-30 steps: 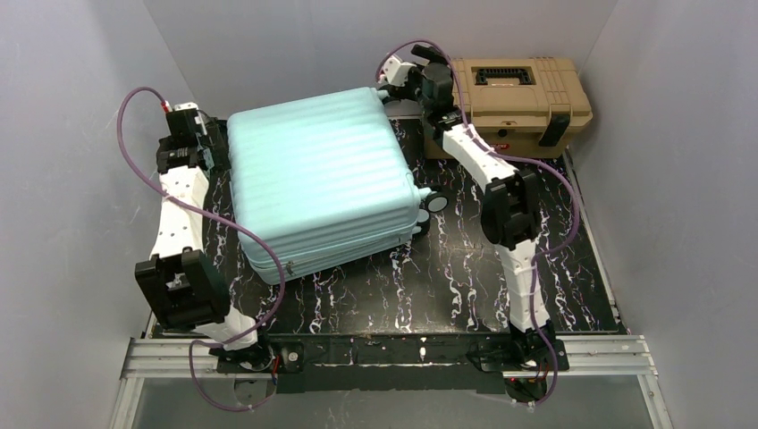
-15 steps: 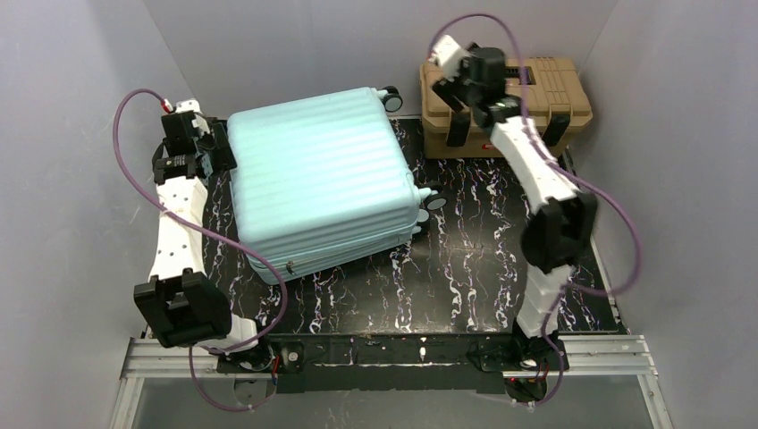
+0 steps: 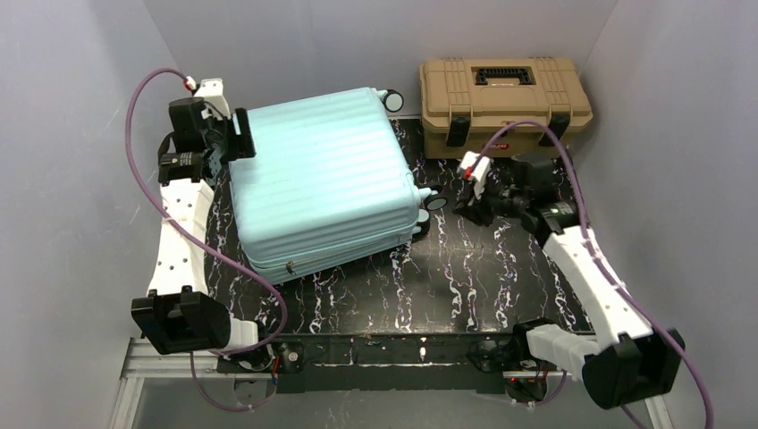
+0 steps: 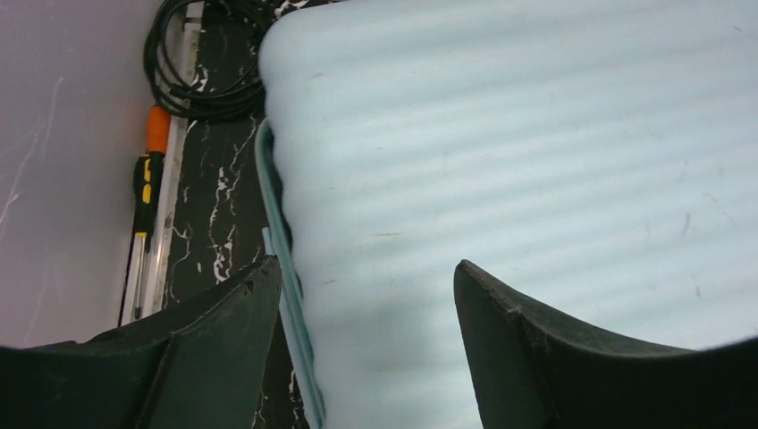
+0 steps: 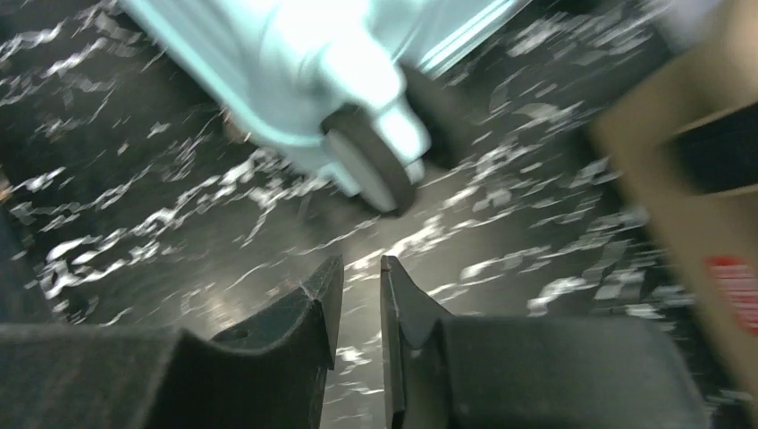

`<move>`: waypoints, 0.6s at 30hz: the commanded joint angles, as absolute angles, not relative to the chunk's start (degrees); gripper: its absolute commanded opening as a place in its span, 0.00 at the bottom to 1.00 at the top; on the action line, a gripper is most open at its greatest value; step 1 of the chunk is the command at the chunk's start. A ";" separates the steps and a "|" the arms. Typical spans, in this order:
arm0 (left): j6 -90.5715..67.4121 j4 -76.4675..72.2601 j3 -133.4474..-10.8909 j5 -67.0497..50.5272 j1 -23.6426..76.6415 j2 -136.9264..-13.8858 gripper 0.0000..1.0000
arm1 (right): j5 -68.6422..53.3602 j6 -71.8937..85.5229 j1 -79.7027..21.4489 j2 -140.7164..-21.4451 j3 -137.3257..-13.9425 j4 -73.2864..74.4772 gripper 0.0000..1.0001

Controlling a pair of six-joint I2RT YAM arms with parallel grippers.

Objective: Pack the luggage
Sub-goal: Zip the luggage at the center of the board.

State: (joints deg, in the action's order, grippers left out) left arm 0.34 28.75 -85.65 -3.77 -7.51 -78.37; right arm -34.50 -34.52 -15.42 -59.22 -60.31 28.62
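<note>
The luggage (image 3: 322, 183) is a pale mint-blue ribbed suitcase lying flat and closed on the black marbled table, with its black wheels (image 3: 435, 202) on the right side. My left gripper (image 3: 234, 141) is at its far left corner and open. In the left wrist view the left gripper (image 4: 366, 265) straddles the shell's edge, one finger over the table and one over the luggage (image 4: 536, 161). My right gripper (image 3: 465, 207) hangs low just right of the wheels. In the right wrist view the right gripper (image 5: 361, 259) has its jaws a narrow gap apart, empty, with a wheel (image 5: 371, 170) just ahead.
A tan toolbox (image 3: 505, 94) with black latches stands at the back right, close behind the right arm. An orange-and-yellow screwdriver (image 4: 147, 179) and a coiled black cable (image 4: 201, 63) lie along the left wall. Grey walls close in on three sides.
The right arm swung from over the toolbox down to the table beside the suitcase wheels, and its jaws narrowed. The left gripper shifted up over the suitcase's far left corner.
</note>
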 commanded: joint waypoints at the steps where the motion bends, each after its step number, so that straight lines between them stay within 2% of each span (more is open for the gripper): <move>1: 3.38 29.56 -87.31 -5.36 -3.79 -77.25 0.68 | -40.67 -29.11 -19.50 -64.38 -56.16 24.69 0.28; 7: 4.92 30.41 -86.43 -3.74 -0.88 -77.46 0.69 | -33.38 -27.56 -27.87 -71.42 -57.92 20.03 0.24; 11: 5.16 30.41 -85.46 -3.09 0.09 -77.36 0.69 | -25.51 -22.98 -28.39 -75.06 -57.78 10.57 0.17; 18: 5.11 30.32 -83.90 -2.27 3.02 -76.79 0.69 | -21.74 -24.14 -28.39 -76.31 -57.95 6.16 0.15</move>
